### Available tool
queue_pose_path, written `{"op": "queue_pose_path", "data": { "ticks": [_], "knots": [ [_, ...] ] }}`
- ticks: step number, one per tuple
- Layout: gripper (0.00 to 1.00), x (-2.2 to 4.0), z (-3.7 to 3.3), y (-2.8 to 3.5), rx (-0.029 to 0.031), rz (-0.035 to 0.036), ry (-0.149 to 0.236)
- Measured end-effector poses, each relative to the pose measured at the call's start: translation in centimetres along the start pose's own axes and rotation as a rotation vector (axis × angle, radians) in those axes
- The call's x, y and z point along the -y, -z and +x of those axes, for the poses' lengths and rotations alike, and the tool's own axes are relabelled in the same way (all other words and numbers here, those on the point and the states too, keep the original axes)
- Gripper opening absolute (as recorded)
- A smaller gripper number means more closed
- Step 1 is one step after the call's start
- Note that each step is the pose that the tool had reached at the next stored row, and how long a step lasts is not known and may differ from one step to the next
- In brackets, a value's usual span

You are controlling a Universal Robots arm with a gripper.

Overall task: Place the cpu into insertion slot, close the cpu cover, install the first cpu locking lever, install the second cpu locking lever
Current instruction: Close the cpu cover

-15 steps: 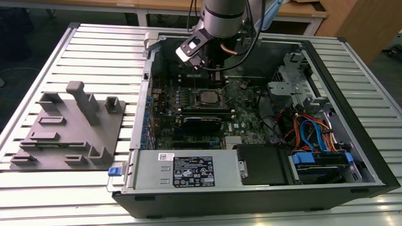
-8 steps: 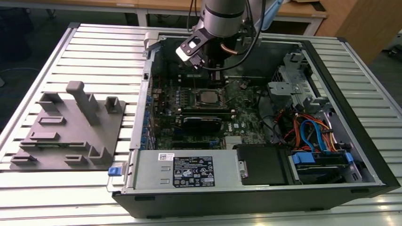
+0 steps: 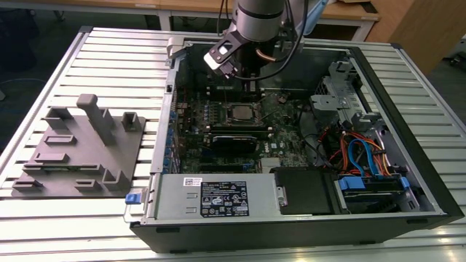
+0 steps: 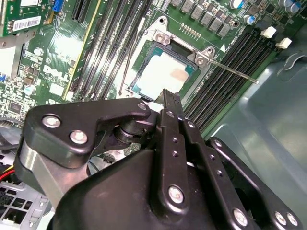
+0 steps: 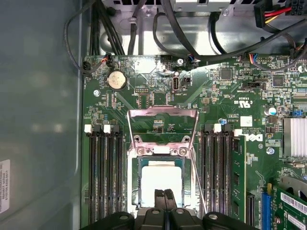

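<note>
The cpu [image 5: 160,176], a pale silver square, lies flat inside the insertion slot [image 5: 136,184] on the green motherboard; in the second wrist view the cpu [image 4: 160,72] shows seated there too. The cpu cover [image 5: 163,114], a silver frame with a cut-out middle, stands folded back away from the slot. A thin locking lever [image 4: 232,72] sticks out free beside the socket, and another lever [image 4: 126,67] runs along its other side. My gripper [image 5: 165,195] hovers just above the cpu's near edge, fingers pressed together and holding nothing. In the exterior view the socket [image 3: 240,112] sits below the arm [image 3: 255,22].
Black memory slots [image 5: 103,177] flank the socket on both sides. The open case's wall [image 5: 38,120] rises close by. A power supply [image 3: 211,196] and a drive cage with cables [image 3: 364,158] fill the case's near part. A grey fixture plate [image 3: 76,153] lies on the exterior view's left.
</note>
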State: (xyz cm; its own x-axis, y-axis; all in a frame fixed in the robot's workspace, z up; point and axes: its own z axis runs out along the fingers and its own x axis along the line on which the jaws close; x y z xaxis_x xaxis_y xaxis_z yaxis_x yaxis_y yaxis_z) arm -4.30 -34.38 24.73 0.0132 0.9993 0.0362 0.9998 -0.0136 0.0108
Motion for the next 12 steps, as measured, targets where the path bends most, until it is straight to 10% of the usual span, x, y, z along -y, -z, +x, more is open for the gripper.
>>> {"op": "queue_pose_path", "data": {
  "ticks": [12],
  "knots": [
    [0.1, -0.01, 0.04, 1.03, 0.0011, -0.0001, 0.0]
  ]
}}
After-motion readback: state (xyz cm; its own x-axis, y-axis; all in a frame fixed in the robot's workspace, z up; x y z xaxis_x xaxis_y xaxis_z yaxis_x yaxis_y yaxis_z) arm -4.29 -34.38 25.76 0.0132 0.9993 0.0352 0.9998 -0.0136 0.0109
